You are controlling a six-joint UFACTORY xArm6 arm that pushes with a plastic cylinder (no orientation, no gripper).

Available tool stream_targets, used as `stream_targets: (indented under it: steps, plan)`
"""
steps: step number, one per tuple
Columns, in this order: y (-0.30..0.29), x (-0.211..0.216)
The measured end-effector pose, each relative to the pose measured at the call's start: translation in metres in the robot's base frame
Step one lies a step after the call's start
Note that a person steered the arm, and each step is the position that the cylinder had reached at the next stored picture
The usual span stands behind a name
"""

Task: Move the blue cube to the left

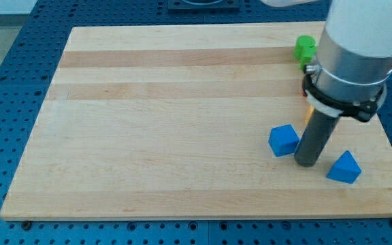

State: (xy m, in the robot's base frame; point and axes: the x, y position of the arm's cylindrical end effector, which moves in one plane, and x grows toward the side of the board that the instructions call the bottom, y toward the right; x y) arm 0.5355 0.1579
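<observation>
The blue cube (284, 140) lies on the wooden board (169, 122) at the view's lower right. My tip (307, 163) rests on the board just to the right of the cube, very close to its right face; I cannot tell whether they touch. A blue triangular block (344, 167) lies to the right of my tip, a short gap away.
A green block (305, 48) sits near the board's top right edge, partly hidden by the arm's body (356, 47). A bit of orange or red shows at the arm's left edge (307, 103), mostly hidden. A blue perforated table (5, 102) surrounds the board.
</observation>
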Motion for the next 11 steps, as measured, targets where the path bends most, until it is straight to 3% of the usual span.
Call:
stream_targets:
  steps: [2, 4, 5, 9, 11]
  plan:
    - [0.000, -0.019]
    - [0.054, -0.025]
    - [0.042, -0.031]
    - [-0.171, -0.020]
    - [-0.140, -0.021]
